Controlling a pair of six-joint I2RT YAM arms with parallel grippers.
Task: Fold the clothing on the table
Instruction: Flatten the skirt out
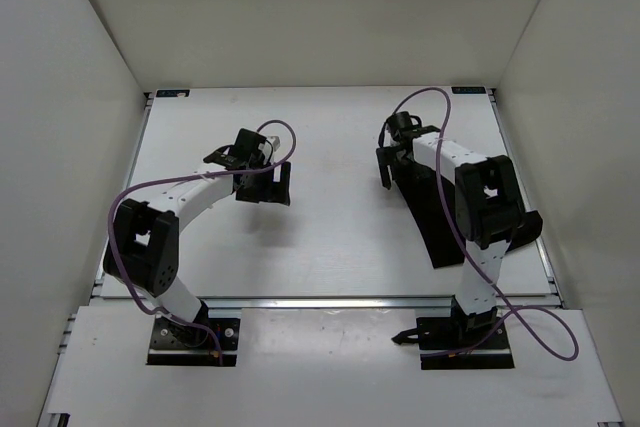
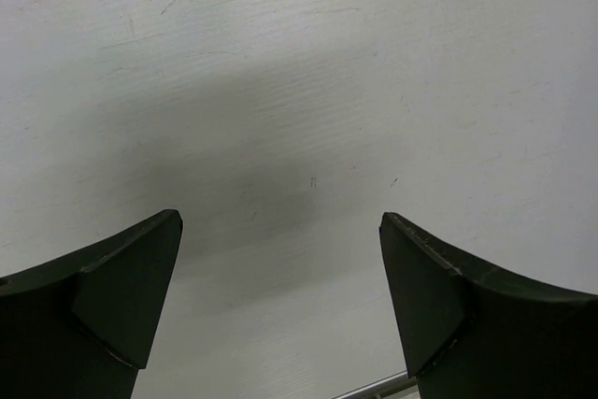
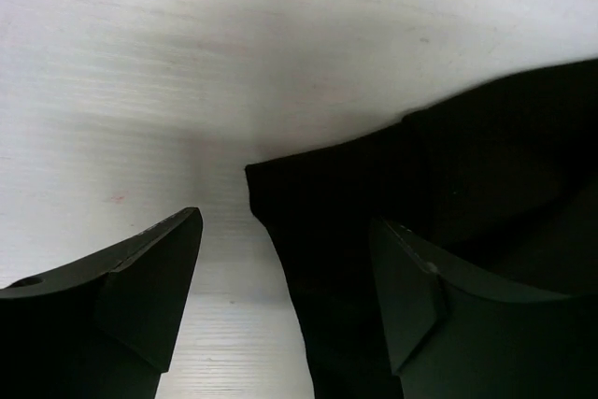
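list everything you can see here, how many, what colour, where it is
clothing: 1, black, right side of the table, partly under the right arm
table: 1, white with silver rails, middle of the view
walls: 3, white, left, far and right of the table
cables: 2, purple, one looping along each arm
base plates: 2, black, near edge
arms: 2, white and black, left and right
left gripper: 1, black, open over bare table
right gripper: 1, black, open over the clothing's corner

table point(image 1: 330, 247) open at centre, clothing point(image 1: 431, 232) at right
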